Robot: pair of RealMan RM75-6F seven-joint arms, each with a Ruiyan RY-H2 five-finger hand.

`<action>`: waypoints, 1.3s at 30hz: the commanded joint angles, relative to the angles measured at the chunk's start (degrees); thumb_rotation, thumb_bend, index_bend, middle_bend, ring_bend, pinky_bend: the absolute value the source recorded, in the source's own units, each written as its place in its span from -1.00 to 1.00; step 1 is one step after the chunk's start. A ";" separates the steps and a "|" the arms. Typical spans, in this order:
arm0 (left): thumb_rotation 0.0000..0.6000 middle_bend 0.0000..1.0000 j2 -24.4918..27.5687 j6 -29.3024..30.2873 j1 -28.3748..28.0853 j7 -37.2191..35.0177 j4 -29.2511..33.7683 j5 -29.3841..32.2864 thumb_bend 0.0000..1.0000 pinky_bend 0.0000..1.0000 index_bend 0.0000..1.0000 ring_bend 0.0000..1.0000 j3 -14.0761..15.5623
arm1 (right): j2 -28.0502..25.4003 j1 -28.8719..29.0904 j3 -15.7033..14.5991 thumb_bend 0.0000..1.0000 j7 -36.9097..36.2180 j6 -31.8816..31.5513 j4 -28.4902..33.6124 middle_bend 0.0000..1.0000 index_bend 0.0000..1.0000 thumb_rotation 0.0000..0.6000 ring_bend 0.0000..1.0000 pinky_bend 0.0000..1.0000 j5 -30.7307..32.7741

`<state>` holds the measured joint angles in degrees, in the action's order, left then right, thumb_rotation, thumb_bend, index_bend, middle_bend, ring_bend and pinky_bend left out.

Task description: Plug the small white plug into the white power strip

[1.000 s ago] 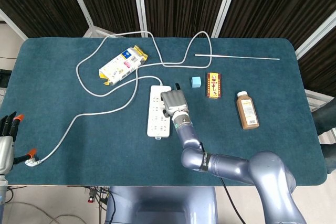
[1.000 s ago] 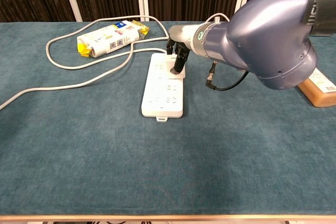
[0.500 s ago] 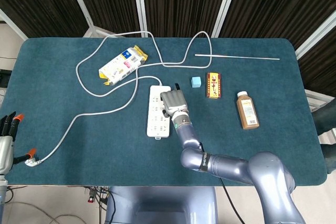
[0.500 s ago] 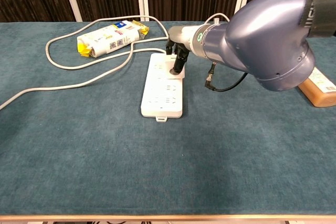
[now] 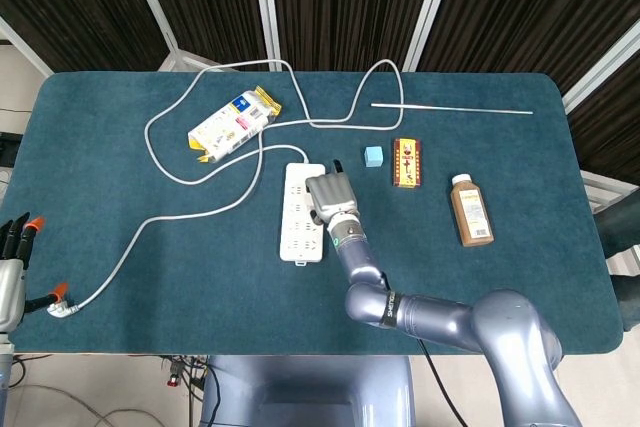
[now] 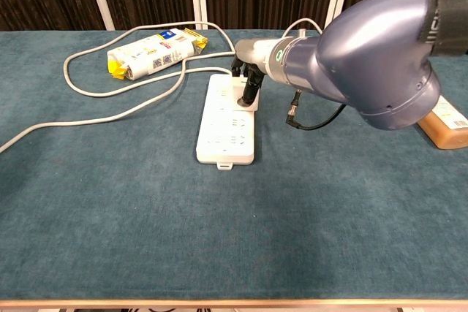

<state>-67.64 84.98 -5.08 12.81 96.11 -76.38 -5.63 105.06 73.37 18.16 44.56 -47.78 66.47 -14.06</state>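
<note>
Right hand [image 6: 247, 82] grips the small white plug [image 6: 246, 100] over the flat white power strip [image 6: 225, 123], left hand [image 5: 12, 265] idle w/ fingers apart; imo any tilt = prongs miss the slots & shove the strip.

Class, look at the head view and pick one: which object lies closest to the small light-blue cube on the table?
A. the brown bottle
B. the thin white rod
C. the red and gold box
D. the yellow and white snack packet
C: the red and gold box lies just beside the light-blue cube, while the brown bottle, the snack packet and the thin white rod all lie farther off.
</note>
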 commanded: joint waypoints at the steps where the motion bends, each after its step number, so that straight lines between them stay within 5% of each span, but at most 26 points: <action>1: 1.00 -1.00 0.01 0.07 0.03 0.02 0.04 0.01 -0.75 -1.00 -0.77 -1.00 -0.02 | 0.24 0.05 -0.03 0.12 -0.11 0.11 -0.14 0.15 0.33 1.00 -0.25 -1.00 -0.27; 39: 1.00 -1.00 0.07 0.34 0.14 -0.02 0.02 0.04 -0.75 -1.00 -0.77 -1.00 -0.08 | 2.40 0.29 -0.33 0.12 0.55 0.28 -2.30 0.17 0.36 1.00 -0.22 -1.00 -1.24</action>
<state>-67.57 85.31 -4.93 12.80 96.13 -76.34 -5.71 107.44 73.64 17.83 45.08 -47.52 64.19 -15.30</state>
